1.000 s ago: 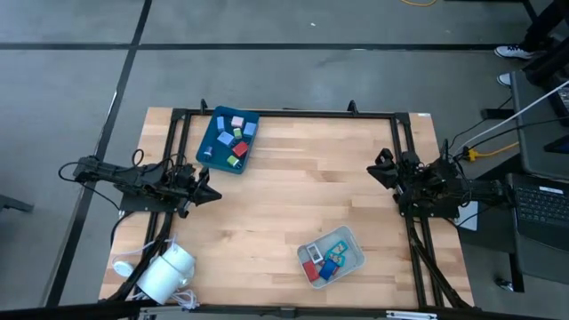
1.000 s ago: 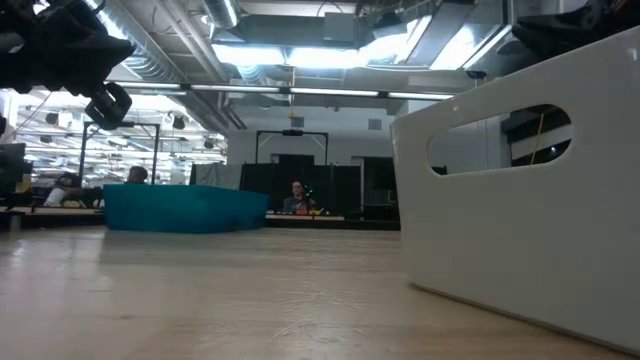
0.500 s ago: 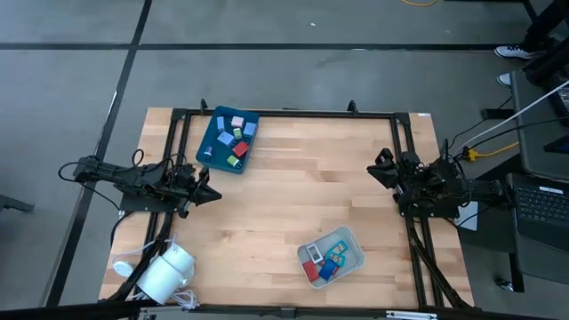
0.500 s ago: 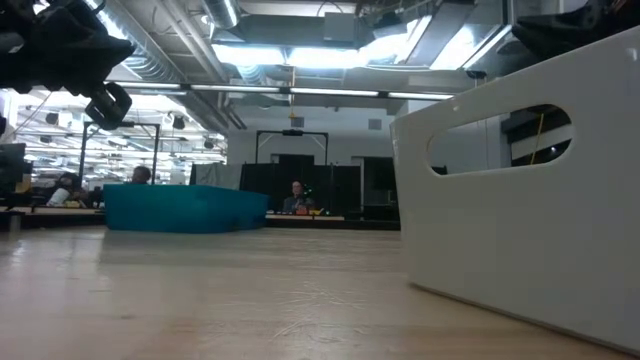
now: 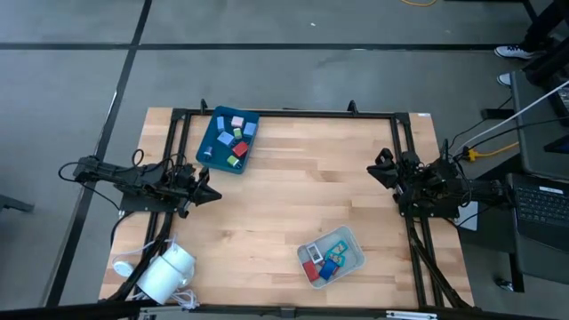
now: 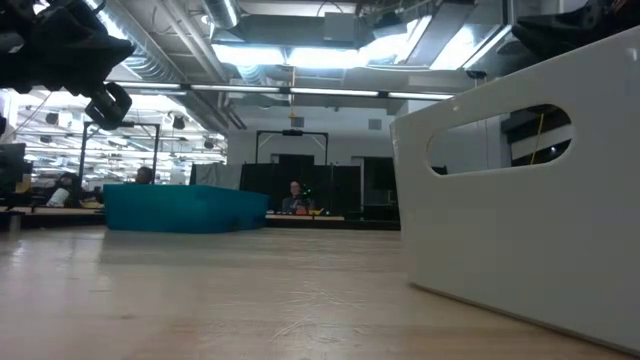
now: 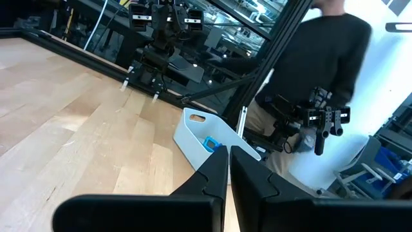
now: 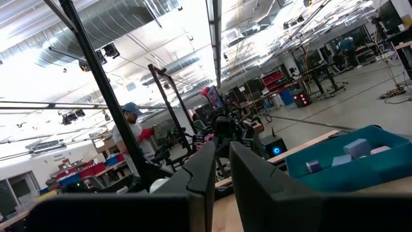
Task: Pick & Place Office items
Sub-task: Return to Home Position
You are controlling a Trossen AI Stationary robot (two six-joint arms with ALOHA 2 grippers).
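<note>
Office items (image 5: pixel 229 138), tiny flat coloured plastic blocks: probably light, stiff, slick; best pinched across flat faces. Well apart from both fingers, left (image 5: pixel 214 196) and right (image 5: pixel 377 171) clenched, empty.

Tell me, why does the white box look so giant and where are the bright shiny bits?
Low view: the pale grey tray sits right by the camera, so it looms; ceiling lights glare above it. Right wrist view: the ceiling washes out white. High view: even light, soft shadows.

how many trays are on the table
2: a dark teal tray at the far edge, nearer the left arm, and a pale grey tray near the front edge on the right side. Both hold small coloured items.
</note>
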